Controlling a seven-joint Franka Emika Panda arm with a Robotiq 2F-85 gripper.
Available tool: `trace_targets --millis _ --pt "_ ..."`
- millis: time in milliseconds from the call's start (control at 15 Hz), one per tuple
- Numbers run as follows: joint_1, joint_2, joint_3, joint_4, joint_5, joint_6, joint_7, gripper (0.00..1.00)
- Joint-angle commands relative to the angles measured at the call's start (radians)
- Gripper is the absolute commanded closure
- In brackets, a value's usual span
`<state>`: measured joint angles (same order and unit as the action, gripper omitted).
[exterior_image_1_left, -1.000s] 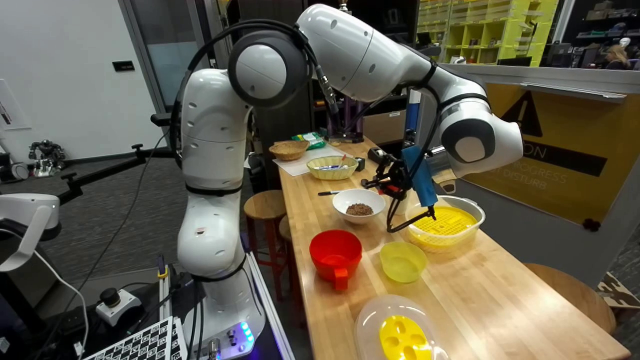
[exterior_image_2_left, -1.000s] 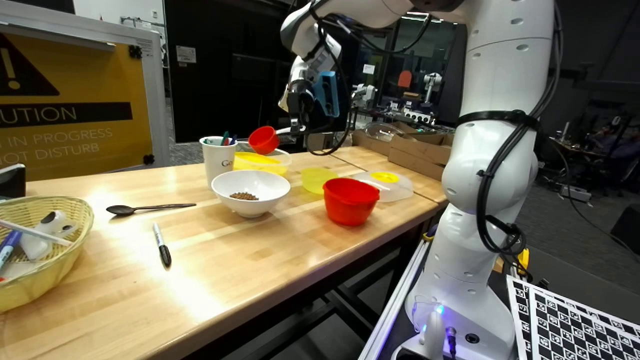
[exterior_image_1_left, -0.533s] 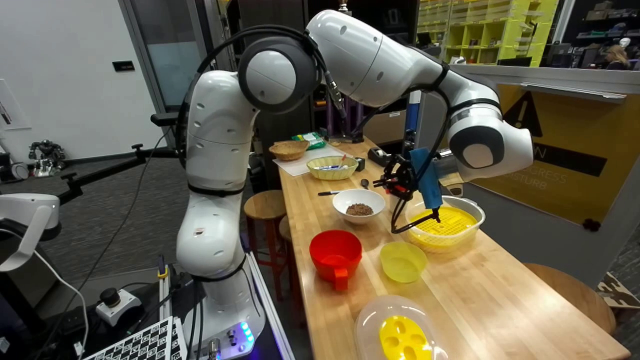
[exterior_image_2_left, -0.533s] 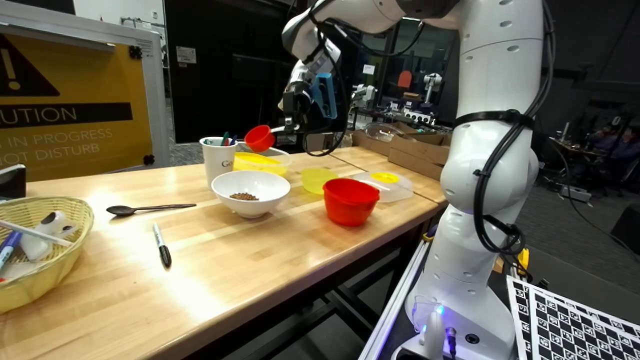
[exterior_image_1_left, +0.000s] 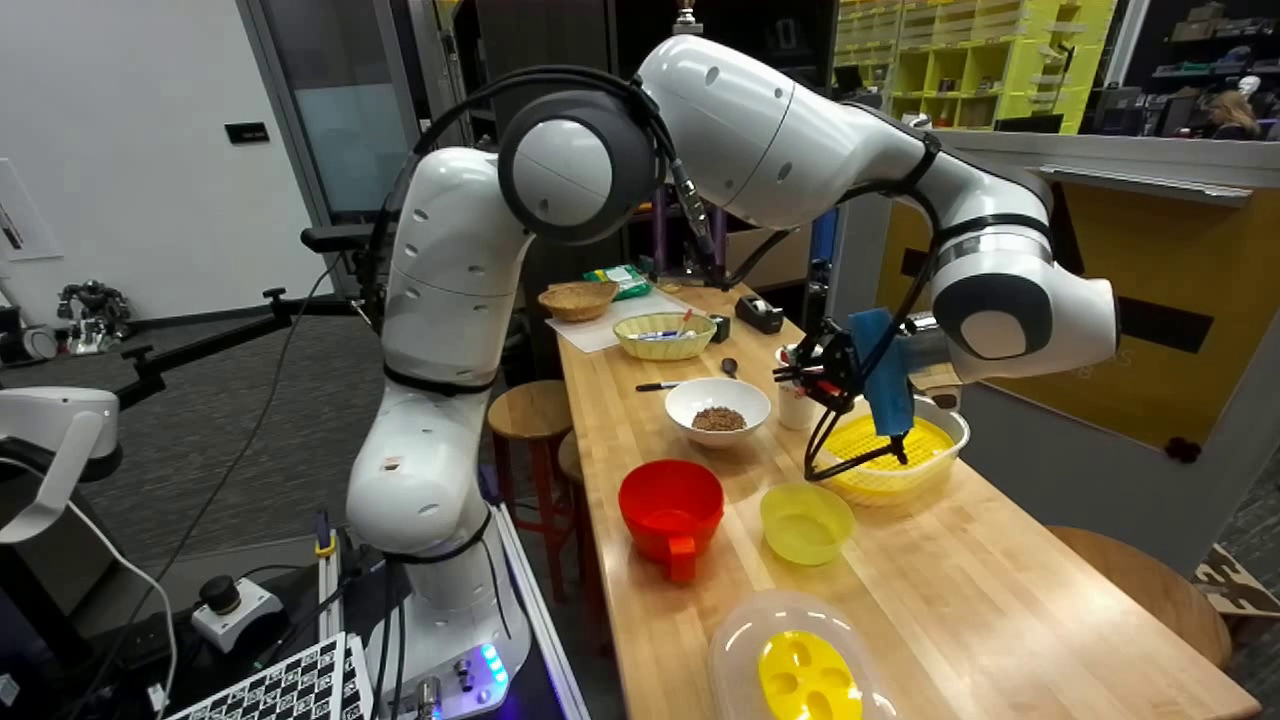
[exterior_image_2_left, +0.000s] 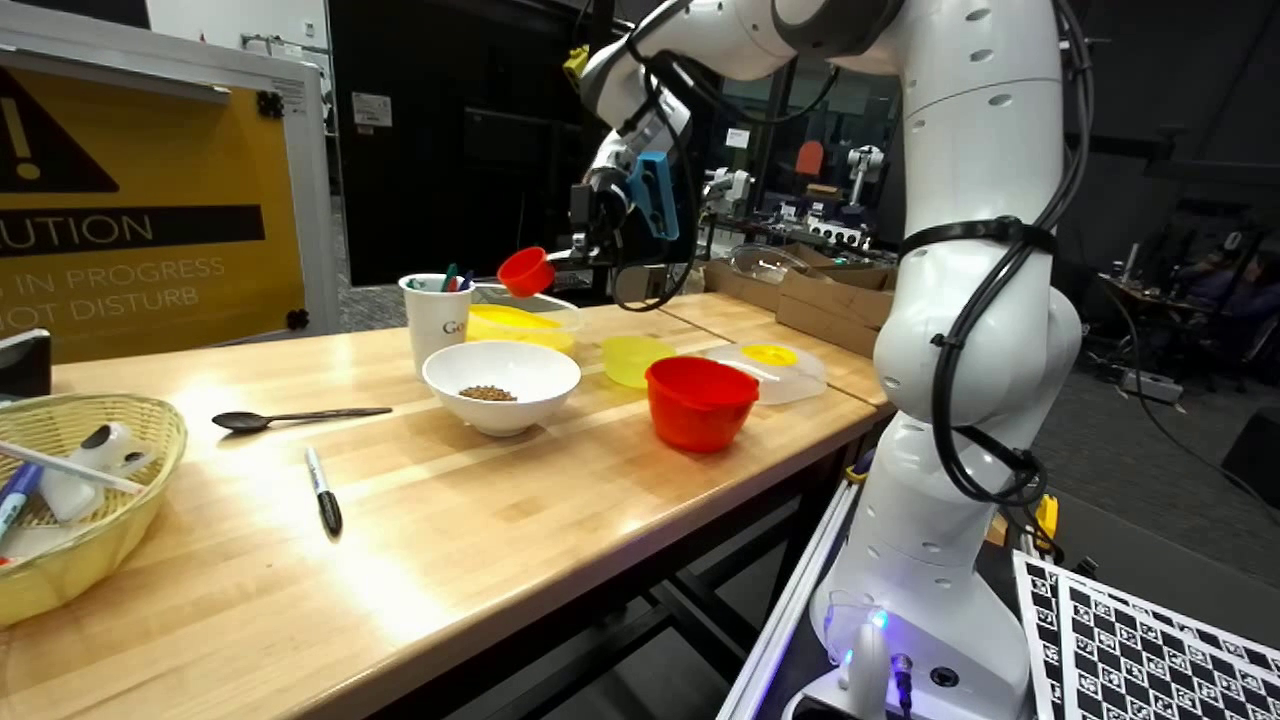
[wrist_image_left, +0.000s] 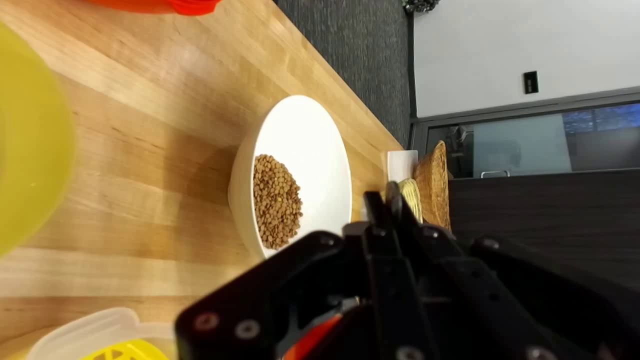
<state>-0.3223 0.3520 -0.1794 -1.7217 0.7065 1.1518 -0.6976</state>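
Note:
My gripper is shut on the pale handle of a small red scoop, held tilted above the table. The scoop's inside cannot be made out. In an exterior view the gripper hangs near the white paper cup, and the scoop is mostly hidden behind it. In the wrist view the black fingers lie close together, and a red strip shows between the linkages. The white bowl with brown lentils stands near the gripper; it also shows in both exterior views.
A red bowl, a yellow-green bowl, a clear lid with yellow centre and a yellow strainer tub stand around. A black spoon, a marker and a wicker basket lie further along. A partition borders the table.
The arm has swung outward, carrying the gripper and scoop away from the white bowl, so the white cup shows more in an exterior view. The scoop stays held; the table items have not moved.

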Motion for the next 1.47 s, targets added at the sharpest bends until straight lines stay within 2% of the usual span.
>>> trace_targets --millis 0,600,1400 --pt "-0.017 0.022 -0.002 0.059 0.023 -0.024 0.04 0.99" --pt "-0.055 0.069 -0.013 0.111 0.004 -0.011 0.073 0.99" --pt "-0.076 0.029 -0.029 0.071 -0.001 0.001 0.096 0.99"
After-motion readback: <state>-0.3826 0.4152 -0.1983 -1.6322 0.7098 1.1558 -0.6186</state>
